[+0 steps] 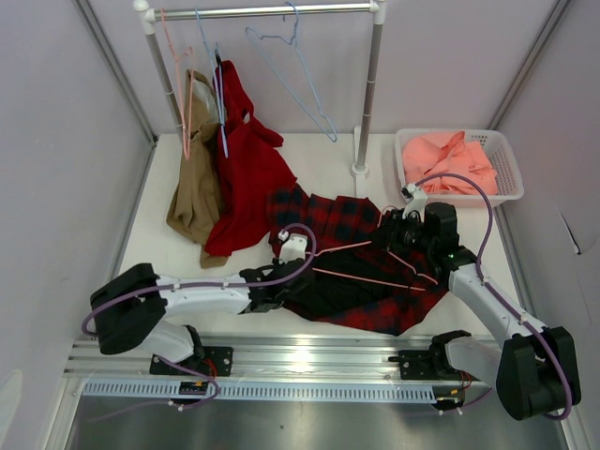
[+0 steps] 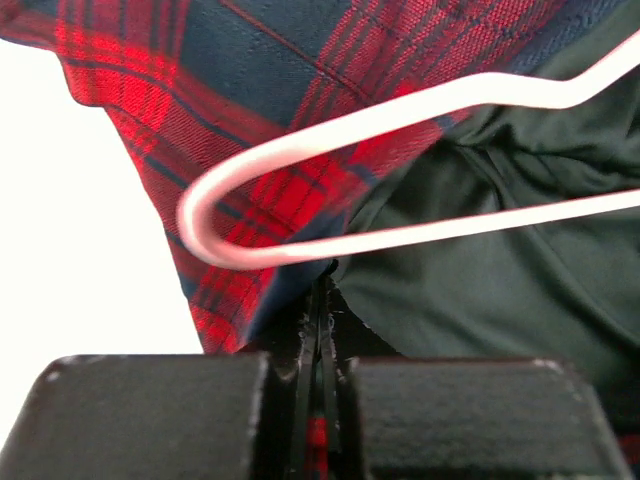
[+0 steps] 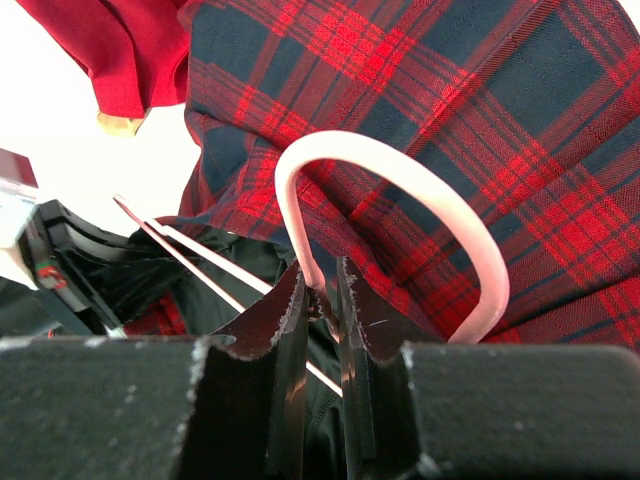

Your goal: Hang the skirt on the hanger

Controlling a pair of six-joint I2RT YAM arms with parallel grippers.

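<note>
The red and navy plaid skirt [image 1: 361, 305] lies spread on the table, its black lining [image 2: 500, 260] turned up. The thin pink hanger [image 1: 361, 277] lies across it. My left gripper [image 1: 295, 278] is at the skirt's left edge, beside the hanger's rounded corner [image 2: 205, 225]. In the left wrist view the left gripper [image 2: 322, 300] is shut at the skirt's edge, with no cloth visible between the jaws. My right gripper [image 1: 399, 244] is above the skirt's middle. In the right wrist view the right gripper [image 3: 322, 288] is shut on the stem of the hanger's hook [image 3: 400, 175].
A clothes rail [image 1: 272, 11] at the back holds light-blue hangers [image 1: 300, 70], another pink hanger [image 1: 180, 75], a solid-red garment [image 1: 246, 173] and a tan garment [image 1: 194, 192]. A white basket [image 1: 511, 169] with salmon cloth [image 1: 450, 159] stands at the right, beside the rail post [image 1: 367, 103].
</note>
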